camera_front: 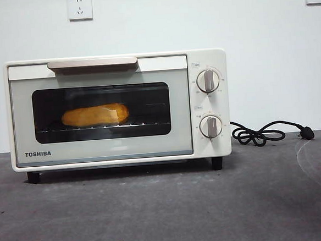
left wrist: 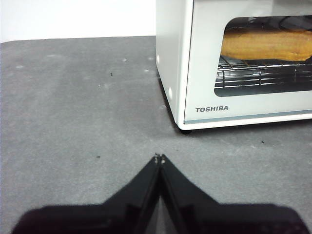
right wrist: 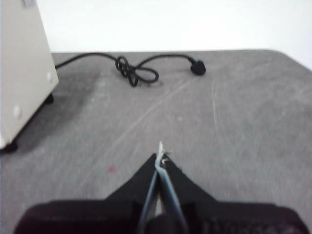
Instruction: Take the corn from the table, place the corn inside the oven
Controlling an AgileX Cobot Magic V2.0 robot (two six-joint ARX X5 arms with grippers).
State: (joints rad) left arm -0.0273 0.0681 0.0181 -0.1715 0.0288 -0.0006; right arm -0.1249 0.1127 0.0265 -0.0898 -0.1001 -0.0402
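The yellow-orange corn (camera_front: 95,115) lies lengthwise on the wire rack inside the cream-white TOSHIBA oven (camera_front: 118,109), seen through the dark glass; its door is closed. The left wrist view shows the corn (left wrist: 265,45) behind the window of the oven (left wrist: 209,87). My left gripper (left wrist: 159,158) is shut and empty over the grey table (left wrist: 73,122), in front of the oven's left corner. Off the oven's right side, my right gripper (right wrist: 160,155) hovers above the table (right wrist: 234,112), also shut and empty. Neither arm appears in the front view.
A black power cord (camera_front: 263,132) with its plug lies coiled on the table to the right of the oven, also in the right wrist view as the cord (right wrist: 134,70). Two wall sockets (camera_front: 79,7) sit on the white wall behind.
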